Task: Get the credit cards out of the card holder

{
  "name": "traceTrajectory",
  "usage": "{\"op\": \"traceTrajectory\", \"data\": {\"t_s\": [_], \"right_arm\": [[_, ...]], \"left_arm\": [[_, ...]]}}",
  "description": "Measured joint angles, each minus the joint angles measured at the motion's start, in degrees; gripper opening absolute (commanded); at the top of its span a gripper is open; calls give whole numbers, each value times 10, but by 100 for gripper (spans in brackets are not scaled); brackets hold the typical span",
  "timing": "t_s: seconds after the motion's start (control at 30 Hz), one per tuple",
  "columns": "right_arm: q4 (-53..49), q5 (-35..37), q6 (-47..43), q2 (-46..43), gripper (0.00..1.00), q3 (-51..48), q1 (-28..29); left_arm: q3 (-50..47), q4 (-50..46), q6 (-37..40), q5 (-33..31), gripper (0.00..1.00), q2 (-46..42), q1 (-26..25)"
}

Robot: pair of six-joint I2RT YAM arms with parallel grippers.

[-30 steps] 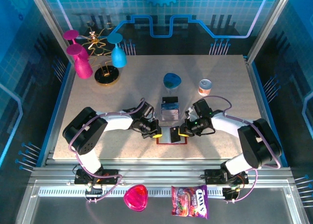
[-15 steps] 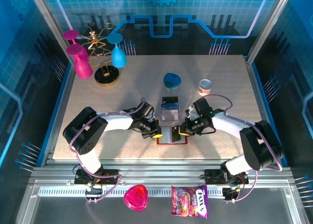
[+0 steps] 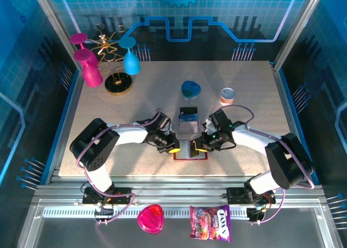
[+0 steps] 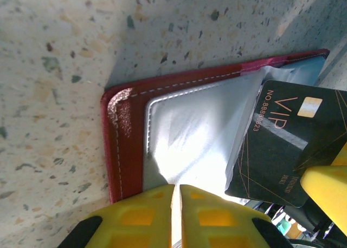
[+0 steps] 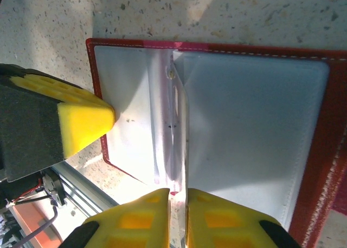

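Two bits sit nearest, down on the front rail: a pink heart dish (image 3: 150, 218) and a candy bag (image 3: 210, 223) with FOX'S printed on it. Past the arm bases, the dark red card holder (image 4: 122, 145) lies open flat on the speckled table (image 3: 135, 96), pale pockets facing up, with both claws meeting over it.

The left gripper (image 4: 177, 191) has its yellow pads pressed together, just a slit between them, with the tip on the left pocket. The right gripper (image 5: 179, 193) is pinched on a thin leaf standing up at the fold. That looks like the black VIP card (image 4: 287, 145) seen edge-on, though glare makes it hard to tell card from clear sleeve. From the left wrist, that card pokes out of the sleeve at a tilt. It has a gold chip, "VIP" in gold and a number starting NO.8888.

Just beyond the holder lie some loose cards (image 3: 188, 121), a dark blue one in the middle. Further back are a blue lump (image 3: 190, 89) and a small can (image 3: 227, 96). At the far left, pink glasses (image 3: 89, 69) and a blue glass (image 3: 130, 61) hang on a gold stand (image 3: 119, 83).
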Motion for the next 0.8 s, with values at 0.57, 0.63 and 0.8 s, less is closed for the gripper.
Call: {"op": "traceTrajectory", "data": {"t_s": [0.57, 0.63, 0.8], "right_arm": [[-11, 18, 11, -7, 8, 14, 8], [-11, 19, 11, -7, 7, 15, 10], [-23, 28, 10, -20, 5, 16, 13]], "left_arm": [[3, -7, 0, 0, 11, -1, 5], [3, -9, 1, 0, 11, -1, 7], [3, -16, 2, 0, 11, -8, 11]]}}
